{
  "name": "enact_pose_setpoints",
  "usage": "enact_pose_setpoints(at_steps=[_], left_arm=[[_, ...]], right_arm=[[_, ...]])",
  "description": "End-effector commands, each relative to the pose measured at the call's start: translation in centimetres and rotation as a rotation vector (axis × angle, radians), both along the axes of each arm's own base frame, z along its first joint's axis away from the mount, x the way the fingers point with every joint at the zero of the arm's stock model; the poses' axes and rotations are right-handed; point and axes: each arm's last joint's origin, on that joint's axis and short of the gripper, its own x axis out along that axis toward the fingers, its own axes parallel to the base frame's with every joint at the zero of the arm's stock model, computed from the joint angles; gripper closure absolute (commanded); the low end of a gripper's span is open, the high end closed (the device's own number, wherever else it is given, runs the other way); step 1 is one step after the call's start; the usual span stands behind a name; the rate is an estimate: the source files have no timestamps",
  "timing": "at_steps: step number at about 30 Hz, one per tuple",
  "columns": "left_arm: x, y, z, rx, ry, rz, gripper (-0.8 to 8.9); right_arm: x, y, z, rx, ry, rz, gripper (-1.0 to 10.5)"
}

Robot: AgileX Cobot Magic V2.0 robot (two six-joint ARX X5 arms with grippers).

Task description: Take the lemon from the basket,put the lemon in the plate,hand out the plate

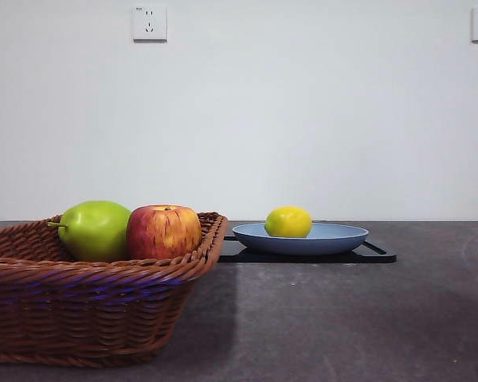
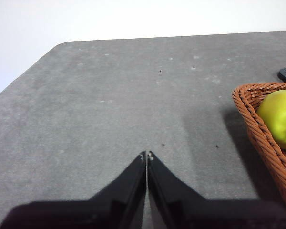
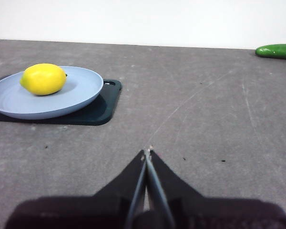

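- Where the front view begins, nearest the camera, the basket (image 1: 95,306) stands on the grey tabletop (image 1: 342,326) at its near left part, its braided rim flaring outward.
- Inside the basket a green pear-like fruit (image 1: 95,229) and a red-yellow apple (image 1: 164,231) sit side by side, touching or nearly so, the apple toward the basket's right wall.
- Farther back, just past the basket's right rim, a flat black tray (image 1: 374,255) lies on the tabletop with the plate (image 1: 334,239) resting on it.
- The lemon (image 1: 288,222) lies in the plate, on its left half, free of any gripper.
- Toward the far right edge of the tabletop a small dark green thing (image 3: 276,51) lies alone, perhaps a cucumber; it is too far off to be sure.
- On the back wall two white sockets (image 1: 150,23) sit high up.
- The left gripper (image 2: 147,156) hangs over bare tabletop beside the basket's outer wall, jaws pressed together on nothing.
- The right gripper (image 3: 148,152) hangs over bare tabletop, well apart from the tray's corner, jaws likewise closed and holding nothing.
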Motion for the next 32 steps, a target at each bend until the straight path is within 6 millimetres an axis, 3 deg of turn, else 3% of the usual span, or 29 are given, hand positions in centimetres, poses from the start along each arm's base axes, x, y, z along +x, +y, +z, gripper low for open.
enact_pose_setpoints(at_steps=[1,32], left_arm=[[0.06,0.03,-0.30,-0.009,0.000,0.004,8.05],[0.06,0.03,-0.30,-0.009,0.000,0.004,8.05]], right_arm=[[0.03,-0.04,-0.32,0.023,0.009,-0.012,9.4],[0.03,0.09,-0.31,0.023,0.008,0.002,9.4]])
